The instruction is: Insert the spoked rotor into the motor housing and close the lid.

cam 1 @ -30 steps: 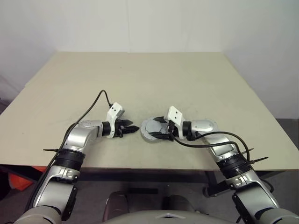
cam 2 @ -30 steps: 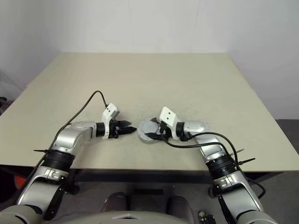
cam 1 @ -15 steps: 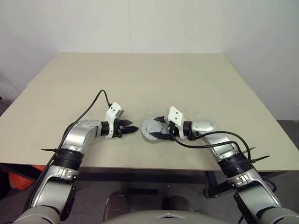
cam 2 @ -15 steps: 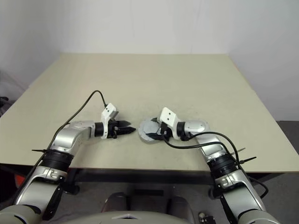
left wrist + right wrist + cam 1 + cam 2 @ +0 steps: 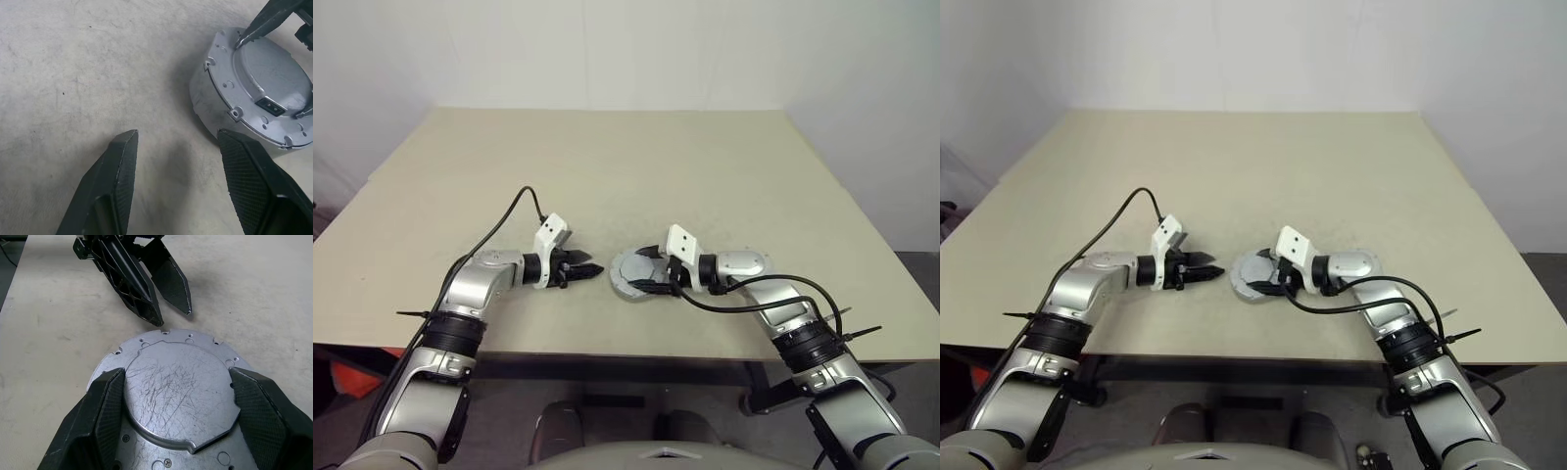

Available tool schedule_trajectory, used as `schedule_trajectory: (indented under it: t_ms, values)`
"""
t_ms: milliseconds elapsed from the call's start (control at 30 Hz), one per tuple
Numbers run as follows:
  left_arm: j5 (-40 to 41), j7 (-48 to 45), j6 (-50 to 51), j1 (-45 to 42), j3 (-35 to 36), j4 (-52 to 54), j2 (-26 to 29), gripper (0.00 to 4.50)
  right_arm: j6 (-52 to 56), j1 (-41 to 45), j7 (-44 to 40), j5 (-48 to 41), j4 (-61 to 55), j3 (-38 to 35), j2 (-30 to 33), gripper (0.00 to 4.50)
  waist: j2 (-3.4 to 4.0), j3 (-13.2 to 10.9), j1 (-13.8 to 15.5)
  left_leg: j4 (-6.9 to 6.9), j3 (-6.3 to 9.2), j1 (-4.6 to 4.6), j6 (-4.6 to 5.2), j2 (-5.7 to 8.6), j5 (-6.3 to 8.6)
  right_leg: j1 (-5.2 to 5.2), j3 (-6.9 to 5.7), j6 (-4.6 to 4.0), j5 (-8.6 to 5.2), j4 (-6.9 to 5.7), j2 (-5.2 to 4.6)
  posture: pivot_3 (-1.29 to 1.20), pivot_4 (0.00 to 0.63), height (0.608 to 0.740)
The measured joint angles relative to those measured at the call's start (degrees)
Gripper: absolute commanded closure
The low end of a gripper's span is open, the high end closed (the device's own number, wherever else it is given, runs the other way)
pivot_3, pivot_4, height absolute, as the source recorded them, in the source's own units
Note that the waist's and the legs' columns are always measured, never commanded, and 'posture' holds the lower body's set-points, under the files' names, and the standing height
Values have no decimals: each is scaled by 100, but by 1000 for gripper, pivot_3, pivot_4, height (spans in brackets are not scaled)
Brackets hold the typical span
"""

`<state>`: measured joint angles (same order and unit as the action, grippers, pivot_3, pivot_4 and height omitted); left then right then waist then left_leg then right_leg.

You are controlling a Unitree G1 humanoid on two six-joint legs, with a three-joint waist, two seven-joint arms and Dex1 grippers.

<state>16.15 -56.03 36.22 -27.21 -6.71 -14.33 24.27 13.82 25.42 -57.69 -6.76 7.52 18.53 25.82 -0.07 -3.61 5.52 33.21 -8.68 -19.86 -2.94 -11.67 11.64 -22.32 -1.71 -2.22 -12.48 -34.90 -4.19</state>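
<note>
Right gripper point(image 5: 173, 396) clasping the closed motor assembly; left gripper point(image 5: 176, 161) apart and empty beside it.

The right gripper's two black fingers point(image 5: 105, 401) straddle the raised round centre of the lid point(image 5: 178, 387), one on each flank, touching it. The lid, a scratched dull-grey disc with screw holes round its flange, sits on top of the motor housing point(image 5: 210, 105), whose grey side wall rests on the beige table point(image 5: 607, 166) near its front edge. The rotor cannot be seen under the lid. The left gripper's jaws stand moderately spread, holding nothing, tips just beside the housing and pointing toward it. A black cable point(image 5: 504, 225) loops from the left wrist across the table.
</note>
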Motion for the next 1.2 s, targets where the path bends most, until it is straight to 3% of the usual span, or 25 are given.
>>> schedule_trajectory:
  t_ms: [400, 667, 1200]
  values:
    - [271, 3, 202, 4, 14, 329, -94, 1769, 1, 11, 81, 7, 27, 17, -7, 1558, 0, 0, -1, -1, 0, 1, 0, 0, 0, 7, 0, 0, 0, -1, 0, 0, 0, 740]
    - [648, -64, 453, 2, 103, 555, -156, 4374, 0, 12, 101, 7, 27, 23, -7, 1558, 1, 1, -2, -1, -1, 0, 0, -1, 0, 7, 0, 0, 0, -2, 0, 0, 0, 740]
    - [583, -68, 694, -34, -241, 584, -72, 4443, -7, 32, 124, 7, 78, 26, -9, 1558, 1, 1, -2, -1, -1, 7, 0, 0, 0, 15, 0, 1, 0, -2, 0, 0, 0, 740]
